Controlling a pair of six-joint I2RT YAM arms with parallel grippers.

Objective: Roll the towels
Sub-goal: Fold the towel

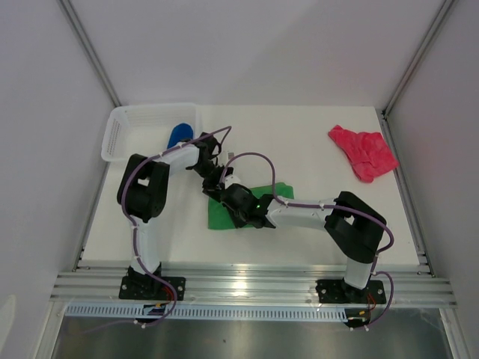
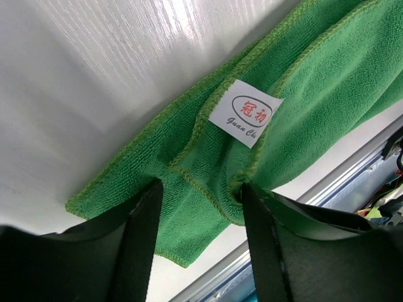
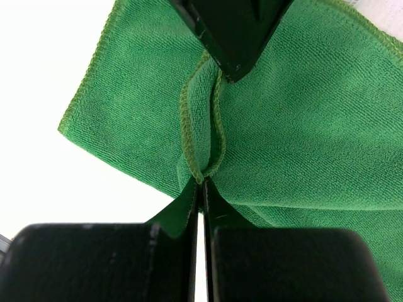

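A green towel (image 1: 221, 217) lies flat on the white table, near the middle, partly hidden under both grippers. My right gripper (image 1: 227, 198) (image 3: 201, 182) is shut on a raised fold of the green towel (image 3: 296, 132). My left gripper (image 1: 215, 179) (image 2: 200, 207) stands open, its fingers (image 2: 143, 239) astride a folded corner of the green towel (image 2: 327, 88), the right finger touching the fold's edge. A white label (image 2: 245, 113) is sewn on that hem. A blue towel (image 1: 179, 134) sits in the basket. A pink-red towel (image 1: 364, 152) lies crumpled at the far right.
A white mesh basket (image 1: 120, 127) stands at the far left corner of the table. A metal rail (image 1: 247, 284) runs along the near edge by the arm bases. White walls close in the left, back and right sides.
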